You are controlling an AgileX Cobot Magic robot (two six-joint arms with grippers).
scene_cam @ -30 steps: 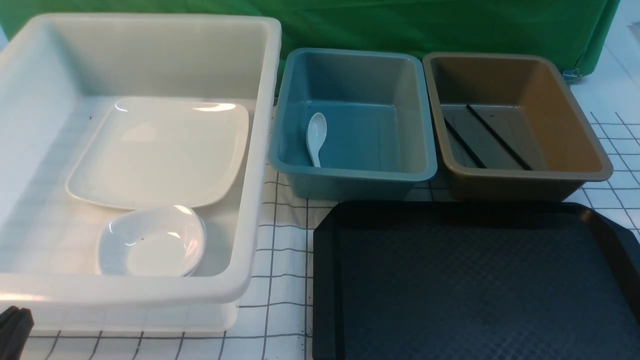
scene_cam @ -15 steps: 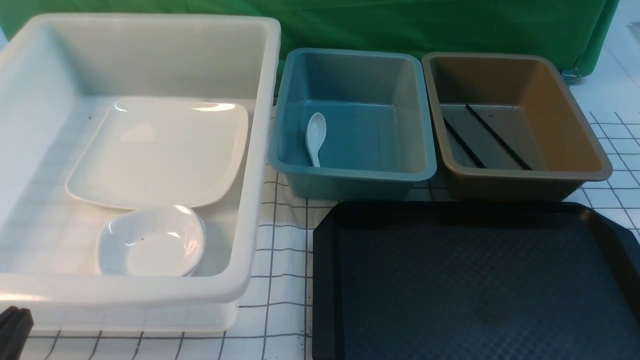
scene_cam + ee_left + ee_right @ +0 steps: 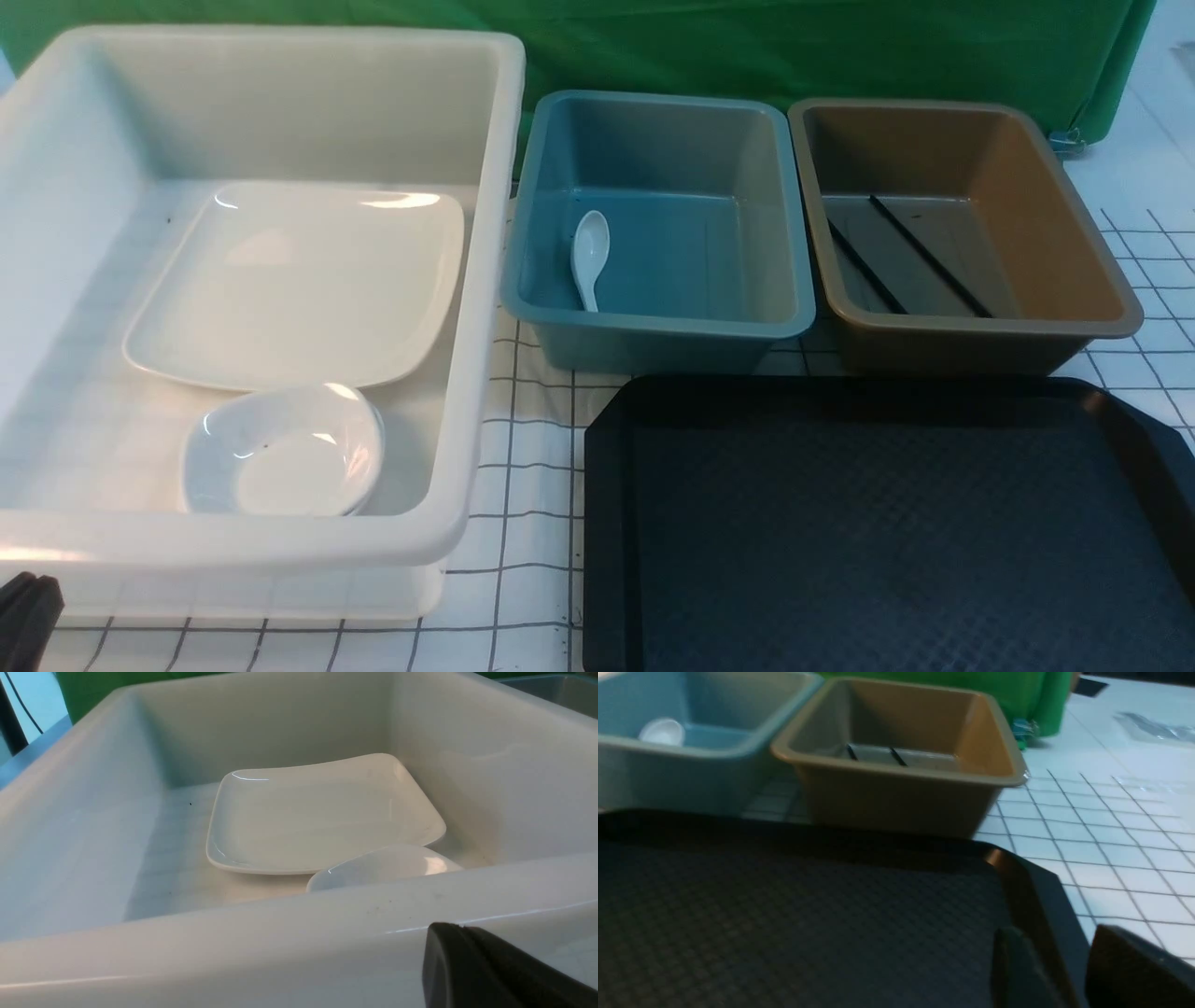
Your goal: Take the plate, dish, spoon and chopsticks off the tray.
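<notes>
While the black tray [image 3: 887, 532] with its diamond texture and clipped corners lies bare at 5 o'clock on the tabletop [image 3: 523, 467], the glossy plate [image 3: 299, 280] and dish [image 3: 285, 453] sit in the white bin [image 3: 467, 373] at 9 o'clock. The spoon [image 3: 590, 254] lies in the blue bin [image 3: 658, 327], the chopsticks [image 3: 924, 252] in the brown bin [image 3: 971, 327]. The left pincer [image 3: 472, 961] is closed, empty, outside the bin's wall. Only the right wrist view shows the right pincer [image 3: 1064, 966], jaws apart high above the tray's rim.
</notes>
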